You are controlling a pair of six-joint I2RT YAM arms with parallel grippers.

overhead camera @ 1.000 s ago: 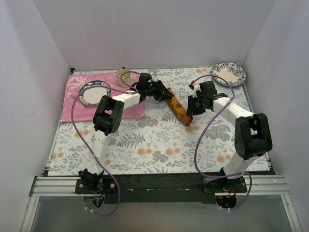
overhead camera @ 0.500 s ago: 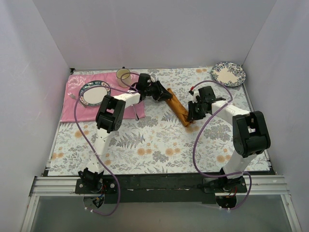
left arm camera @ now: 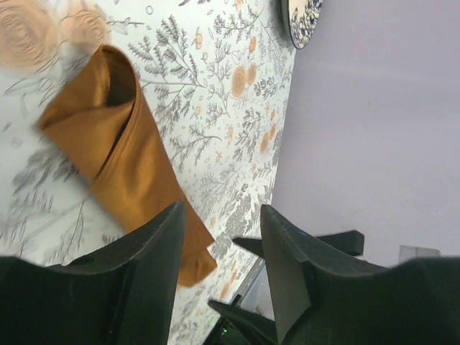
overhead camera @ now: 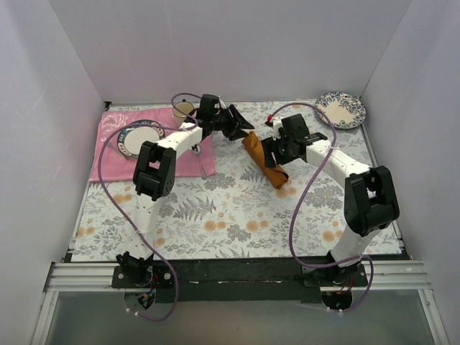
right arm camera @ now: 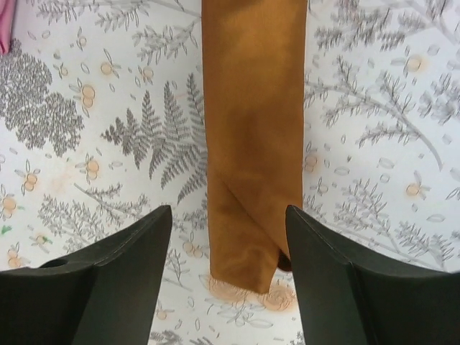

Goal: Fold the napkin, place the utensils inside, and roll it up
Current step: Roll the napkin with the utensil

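On the floral tablecloth [overhead camera: 215, 208], top view:
- Napkin [overhead camera: 263, 162]: rust-orange, rolled into a long bundle, lying slantwise at mid-table, far end to the left, near end to the right.
- Left gripper [overhead camera: 243, 125]: at the far end of the roll, fingers parted.
- Right gripper [overhead camera: 270, 152]: over the middle of the roll, on its right side.
- Pink placemat [overhead camera: 108, 159]: far left, bearing a blue-rimmed plate [overhead camera: 138, 136]; cup [overhead camera: 184, 111] on its far right corner.
- Patterned plate [overhead camera: 341, 109]: far right corner.

Left wrist view:
- Left gripper [left arm camera: 223, 241]: fingers [left arm camera: 154, 259] spread, holding nothing.
- Napkin [left arm camera: 122, 144]: flat on the cloth beyond the fingertips, open end of the roll showing.

Right wrist view:
- Right gripper [right arm camera: 226, 219]: fingers [right arm camera: 122, 280] wide apart, pinching nothing.
- Napkin [right arm camera: 251, 144]: a lengthwise strip on the cloth between them, clear of both fingers.
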